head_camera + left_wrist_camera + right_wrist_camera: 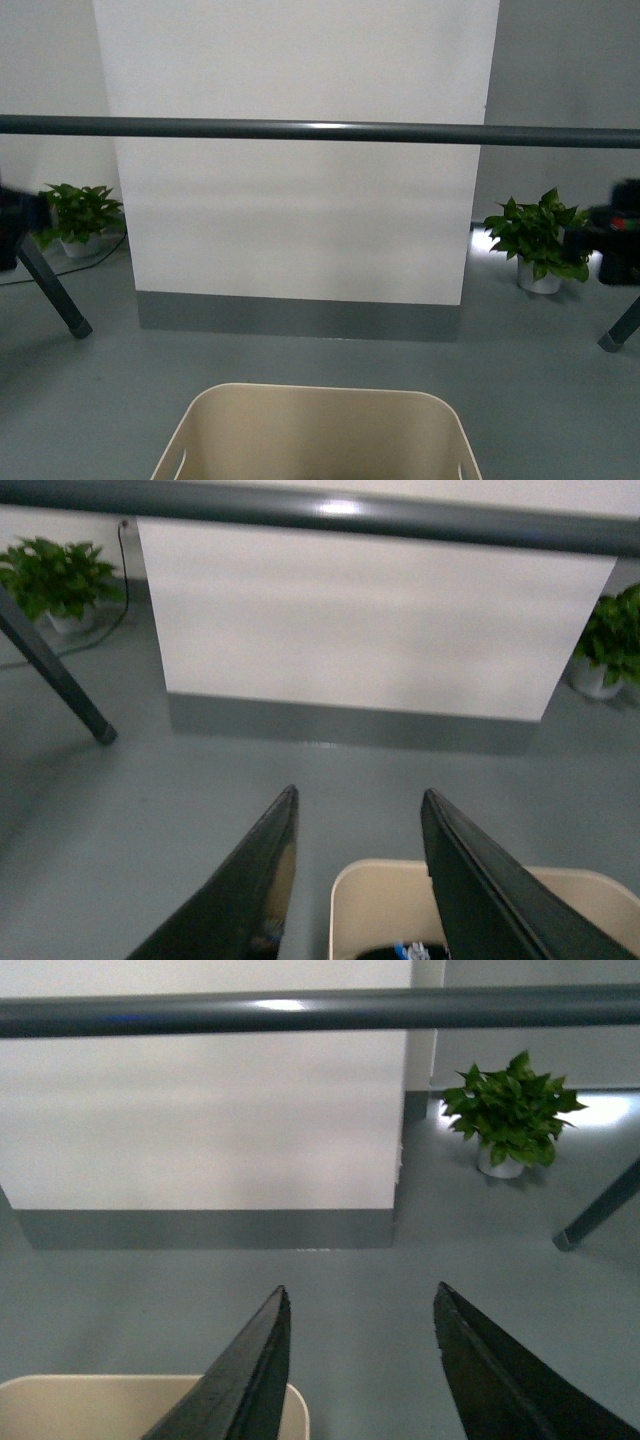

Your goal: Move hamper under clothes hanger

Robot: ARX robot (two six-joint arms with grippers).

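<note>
The left gripper has its two dark fingers spread wide, straddling the near left corner of the hamper's rim with one finger outside the wall and one over the opening. It does not appear to pinch anything. The right gripper is likewise spread, poised over the hamper's right corner, one finger over the rim and the other out over bare floor. This paired placement looks meant for pushing or steering the tub by its corners rather than lifting it.

In the front view, the beige hamper sits on the grey floor, centred low in the picture. The clothes hanger crosses above and beyond it as a long horizontal bar, its splayed legs planted near either side. The hamper seems short of the bar, so the move is probably unfinished. Two potted plants stand by the white wall panel.
</note>
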